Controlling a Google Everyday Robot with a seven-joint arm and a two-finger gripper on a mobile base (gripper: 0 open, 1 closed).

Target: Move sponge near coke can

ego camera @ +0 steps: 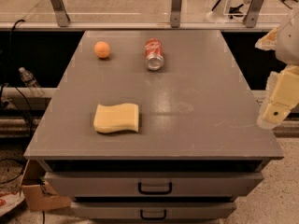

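1. Grey table (201,125) fills the view, with two drawers (93,183) below its front edge.
2. Sponge (117,118) lies flat, near-left on the top.
3. Gripper (273,112) hangs past the right edge, touching nothing; it is open.
4. Coke can (154,54) lies on its side at far centre, well apart from the sponge, with an orange (102,49) to its left.
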